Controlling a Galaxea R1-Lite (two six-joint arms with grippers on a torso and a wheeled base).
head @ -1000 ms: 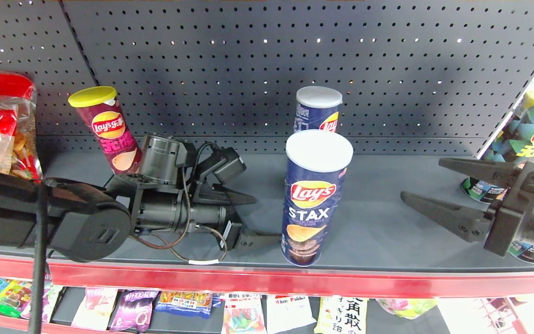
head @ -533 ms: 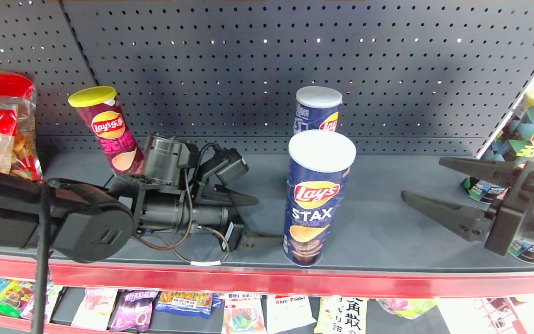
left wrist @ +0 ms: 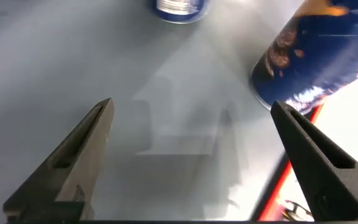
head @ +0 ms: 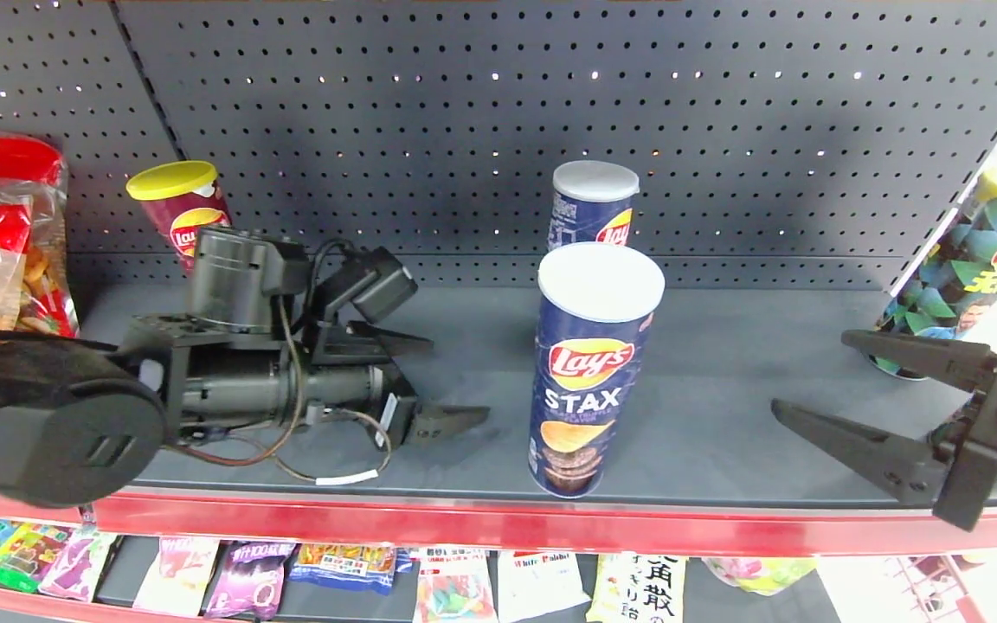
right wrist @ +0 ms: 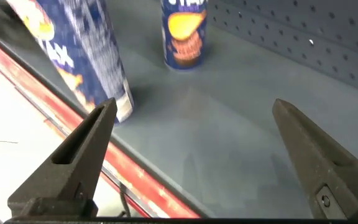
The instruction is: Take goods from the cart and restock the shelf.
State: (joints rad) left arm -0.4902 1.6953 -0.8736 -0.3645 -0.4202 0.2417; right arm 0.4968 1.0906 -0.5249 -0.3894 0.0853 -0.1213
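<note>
Blue chip can: upright near the front edge of the shelf, between both hands. Left hand, right hand: fingers apart, empty. Advised: back out level, without brushing the can.

Left arm: matte black rounded housings, grey cylindrical motor, looping dark cables, white tag. On left end effector and right end effector: tapered black prongs, screw-fastened.

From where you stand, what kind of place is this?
Probably a shop aisle, or a mock-up of one. A gray shelf with a red front edge and a pegboard back carries chip cans, and snack packets lie on the level below.
</note>
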